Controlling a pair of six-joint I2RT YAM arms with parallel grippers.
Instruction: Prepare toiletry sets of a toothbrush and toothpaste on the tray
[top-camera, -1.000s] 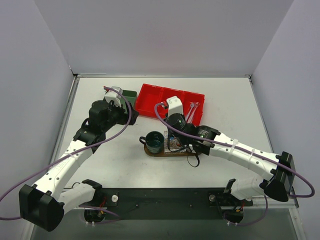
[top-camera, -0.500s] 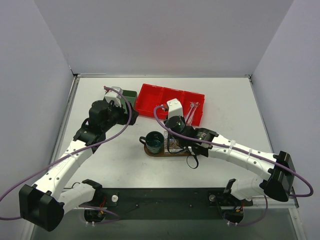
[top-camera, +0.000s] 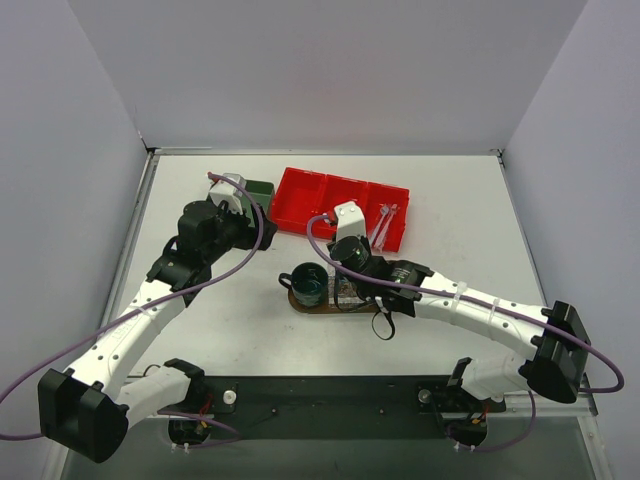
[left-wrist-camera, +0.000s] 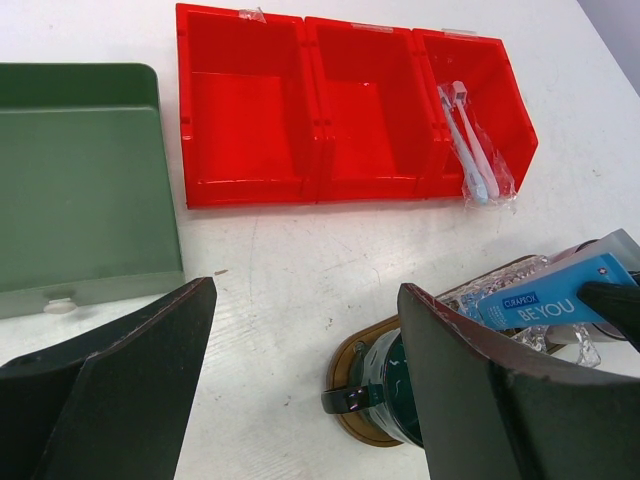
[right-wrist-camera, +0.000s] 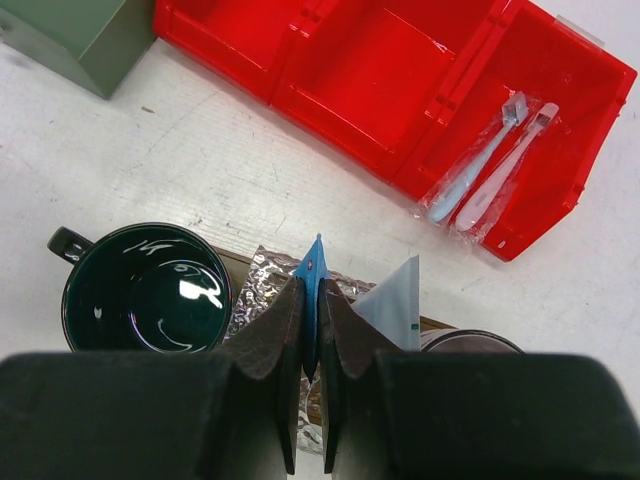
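The oval brown tray (top-camera: 340, 307) carries a dark green mug (top-camera: 308, 284) at its left end. My right gripper (right-wrist-camera: 313, 290) hangs over the tray, shut on a blue toothpaste tube (right-wrist-camera: 313, 265) held edge-up just right of the green mug (right-wrist-camera: 145, 290). Beside it stands a pale tube (right-wrist-camera: 395, 305), and the rim of the pink mug (right-wrist-camera: 470, 340) peeks out under the gripper. Crinkled clear wrapping (right-wrist-camera: 255, 290) lies on the tray. Two wrapped toothbrushes (right-wrist-camera: 485, 170) lie in the red bin's right compartment. My left gripper (left-wrist-camera: 305, 290) is open and empty, up left of the tray.
The red three-compartment bin (top-camera: 340, 205) sits behind the tray, its left and middle compartments empty. A green box (top-camera: 262, 190) stands left of it, close to my left gripper (top-camera: 245, 212). Grey walls close in the table on three sides.
My right arm has shifted a little to the left over the tray, still holding the blue tube. The left arm has not moved.
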